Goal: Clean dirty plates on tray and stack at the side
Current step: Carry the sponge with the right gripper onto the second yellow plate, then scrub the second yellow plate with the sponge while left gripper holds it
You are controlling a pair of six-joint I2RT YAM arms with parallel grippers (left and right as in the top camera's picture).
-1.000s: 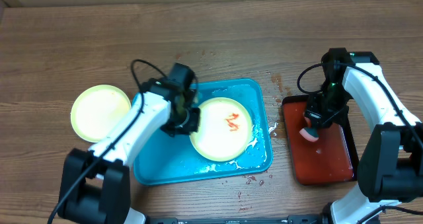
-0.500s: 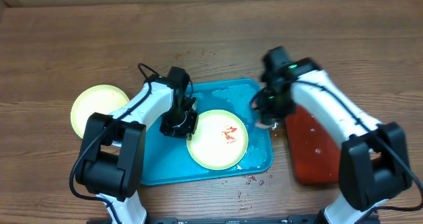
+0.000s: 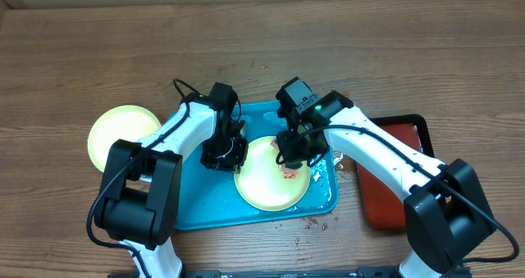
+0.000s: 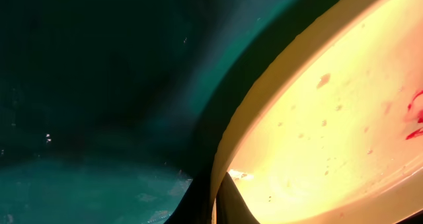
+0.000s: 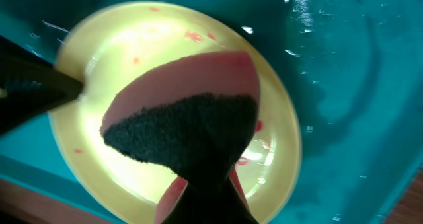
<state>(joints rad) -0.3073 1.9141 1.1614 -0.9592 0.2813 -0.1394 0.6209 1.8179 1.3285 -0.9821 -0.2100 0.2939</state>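
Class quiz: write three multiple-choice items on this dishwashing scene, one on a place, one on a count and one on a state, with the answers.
1. Where does the smeared plate lie?
A. on the bare table
B. in the turquoise tray
C. stacked on another plate

2. How many plates show in the overhead view?
A. one
B. two
C. four

3. What does the right tool hold?
A. nothing
B. a cup
C. a sponge

Answers:
1. B, the tray's turquoise floor surrounds it.
2. B, one lies in the tray and a second plate lies on the table.
3. C, the wrist view shows its fingers clamping the pink-and-dark sponge.
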